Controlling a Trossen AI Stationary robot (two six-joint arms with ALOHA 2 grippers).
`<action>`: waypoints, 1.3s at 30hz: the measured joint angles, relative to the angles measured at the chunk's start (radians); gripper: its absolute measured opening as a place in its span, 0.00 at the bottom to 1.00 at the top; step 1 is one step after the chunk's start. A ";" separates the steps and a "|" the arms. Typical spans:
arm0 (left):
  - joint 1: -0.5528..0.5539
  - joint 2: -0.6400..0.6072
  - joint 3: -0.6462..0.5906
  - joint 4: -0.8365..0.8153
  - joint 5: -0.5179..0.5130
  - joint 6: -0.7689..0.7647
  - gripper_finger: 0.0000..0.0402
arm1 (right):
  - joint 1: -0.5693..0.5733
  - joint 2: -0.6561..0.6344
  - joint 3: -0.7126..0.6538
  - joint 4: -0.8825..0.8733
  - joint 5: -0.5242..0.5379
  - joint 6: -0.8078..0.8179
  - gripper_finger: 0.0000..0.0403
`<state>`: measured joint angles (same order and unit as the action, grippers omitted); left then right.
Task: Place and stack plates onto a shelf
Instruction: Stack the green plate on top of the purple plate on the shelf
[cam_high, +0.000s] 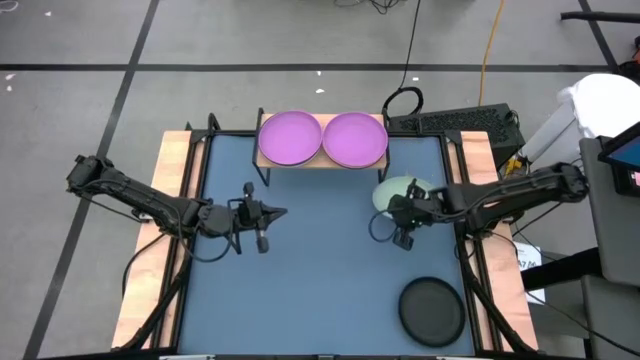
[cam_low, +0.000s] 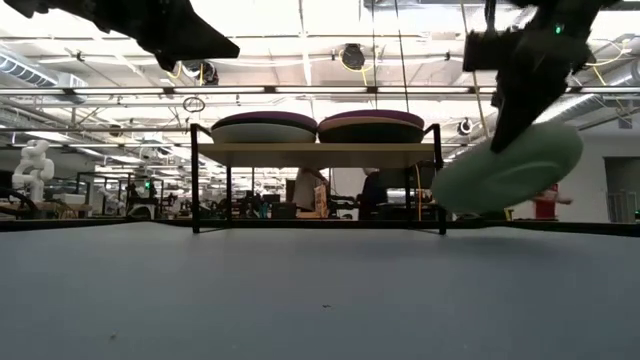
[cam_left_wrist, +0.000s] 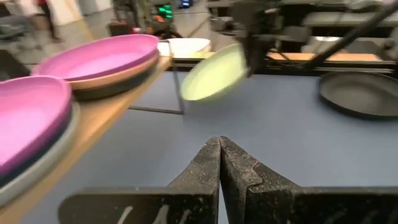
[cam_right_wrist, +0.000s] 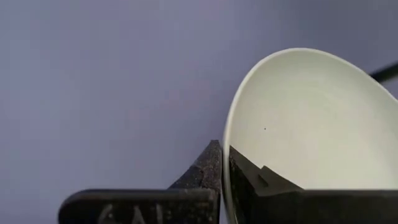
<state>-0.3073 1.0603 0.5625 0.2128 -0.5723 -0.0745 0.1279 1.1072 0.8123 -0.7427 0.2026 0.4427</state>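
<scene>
The shelf (cam_high: 322, 163) stands at the table's far edge. Two stacks of plates rest on it side by side, each topped by a purple plate (cam_high: 290, 137) (cam_high: 355, 139). My right gripper (cam_high: 397, 207) is shut on a mint green plate (cam_high: 400, 190), in the air to the right of the shelf (cam_low: 510, 170). A dark charcoal plate (cam_high: 432, 311) lies flat on the table near its front right corner. My left gripper (cam_high: 283, 212) hovers shut and empty over the table's left middle, in front of the shelf (cam_left_wrist: 219, 163). My right gripper pinches the mint green plate's rim (cam_right_wrist: 227, 144) between its two fingers, one on the plate's inner face (cam_right_wrist: 261, 180) and one on its underside. The fingers slant down from the table's right side. The plate hangs tilted below them, clear of the table.
Bare blue-grey tabletop (cam_high: 320, 290) lies between the two arms and in front of the shelf. Wooden strips (cam_high: 170, 200) run along the table's left and right edges. People stand in the room beyond the table in the low view.
</scene>
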 joint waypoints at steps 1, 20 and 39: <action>0.000 0.000 0.000 0.001 -0.027 -0.003 0.01 | 0.015 0.000 0.011 -0.001 0.000 -0.001 0.00; 0.145 -0.023 0.033 0.044 -0.135 -0.101 0.01 | 0.243 0.000 0.163 0.051 0.140 -0.110 0.00; 0.492 0.225 0.381 -0.271 0.295 -0.006 0.01 | 0.280 0.000 0.183 0.305 0.270 -0.432 0.00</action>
<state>0.1851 1.2848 0.9434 -0.0582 -0.2776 -0.0806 0.4076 1.1072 0.9951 -0.4372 0.4724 0.0109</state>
